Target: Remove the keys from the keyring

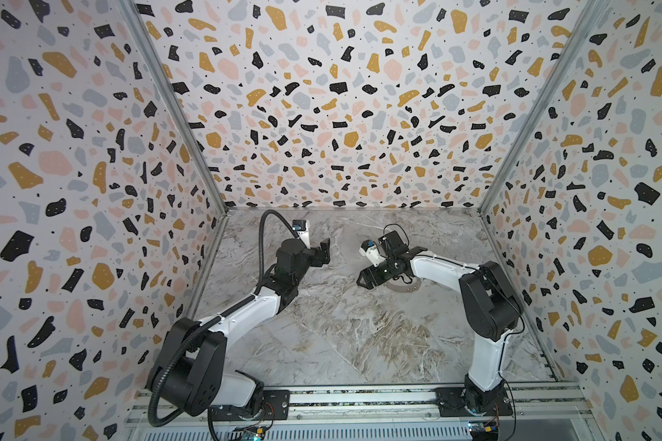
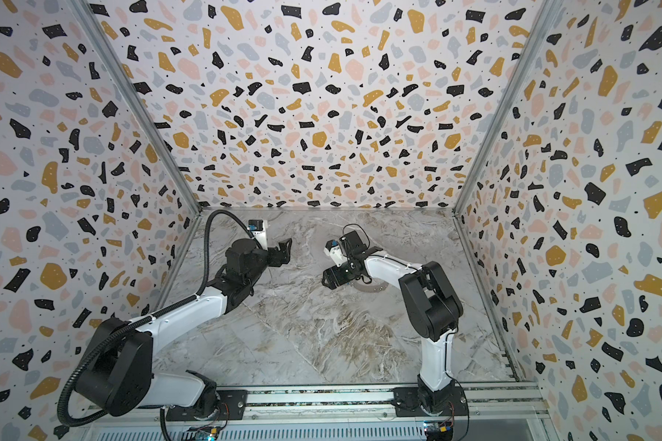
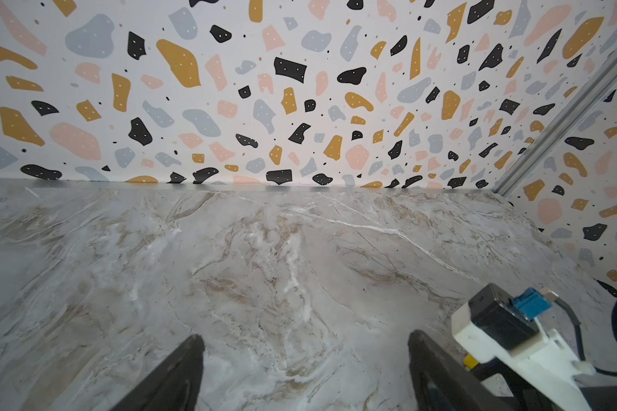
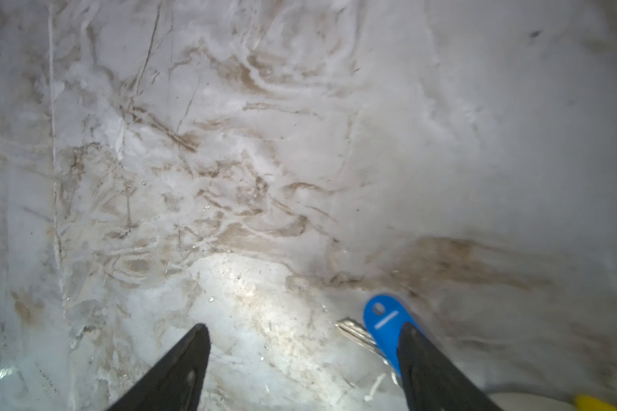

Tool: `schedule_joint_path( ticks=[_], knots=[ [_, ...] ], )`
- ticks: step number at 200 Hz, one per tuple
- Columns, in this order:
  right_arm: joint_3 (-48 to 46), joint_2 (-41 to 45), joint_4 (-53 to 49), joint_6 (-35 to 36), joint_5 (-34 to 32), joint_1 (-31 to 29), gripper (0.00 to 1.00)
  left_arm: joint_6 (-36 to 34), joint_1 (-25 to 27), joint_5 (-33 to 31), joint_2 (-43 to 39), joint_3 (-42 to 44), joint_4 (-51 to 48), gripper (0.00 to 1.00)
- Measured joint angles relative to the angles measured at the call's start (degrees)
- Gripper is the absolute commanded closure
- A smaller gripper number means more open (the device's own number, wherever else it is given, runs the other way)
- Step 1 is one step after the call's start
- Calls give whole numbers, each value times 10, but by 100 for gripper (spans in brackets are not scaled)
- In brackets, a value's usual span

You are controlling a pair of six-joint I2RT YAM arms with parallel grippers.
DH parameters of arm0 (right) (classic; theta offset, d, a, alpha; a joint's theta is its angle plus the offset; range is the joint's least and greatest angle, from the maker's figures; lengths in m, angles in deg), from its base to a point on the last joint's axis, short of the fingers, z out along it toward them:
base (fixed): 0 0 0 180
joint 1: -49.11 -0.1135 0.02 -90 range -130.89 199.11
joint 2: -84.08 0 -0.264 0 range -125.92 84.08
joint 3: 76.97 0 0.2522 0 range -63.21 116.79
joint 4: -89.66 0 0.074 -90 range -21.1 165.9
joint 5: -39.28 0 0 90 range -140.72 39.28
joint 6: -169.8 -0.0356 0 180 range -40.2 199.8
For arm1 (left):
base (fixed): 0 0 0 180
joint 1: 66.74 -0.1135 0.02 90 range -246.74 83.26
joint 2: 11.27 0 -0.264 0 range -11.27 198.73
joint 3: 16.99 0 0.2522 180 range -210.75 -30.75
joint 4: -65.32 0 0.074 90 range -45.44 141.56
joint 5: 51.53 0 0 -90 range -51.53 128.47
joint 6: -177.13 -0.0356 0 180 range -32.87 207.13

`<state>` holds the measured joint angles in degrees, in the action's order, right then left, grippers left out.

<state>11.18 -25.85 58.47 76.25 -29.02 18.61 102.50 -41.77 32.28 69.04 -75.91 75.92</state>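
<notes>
Though blurry, rounded blue-tagged key

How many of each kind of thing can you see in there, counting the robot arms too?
Robot arms: 2, left arm and right arm
Rings: 1, keyring, partly hidden under the right arm
Keys: 1 in view, blue-tagged key
Total: 4

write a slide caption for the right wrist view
Open right gripper above the marble table, a blue-tagged key lying beside one jaw
</notes>
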Motion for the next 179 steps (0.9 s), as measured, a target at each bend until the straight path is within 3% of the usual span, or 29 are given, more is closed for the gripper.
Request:
schedule_joint_path(
  ticks=[53,134,179],
  knots=[
    [0,-5,-12,9,-5,6,16,-12,15,2,13,-6,-11,13],
    [-4,-22,-26,21,-23,-34,19,-16,19,-2,13,-6,-24,12],
    [-10,-25,-21,16,6,-73,22,-32,21,-3,10,-6,-38,12]
  ],
)
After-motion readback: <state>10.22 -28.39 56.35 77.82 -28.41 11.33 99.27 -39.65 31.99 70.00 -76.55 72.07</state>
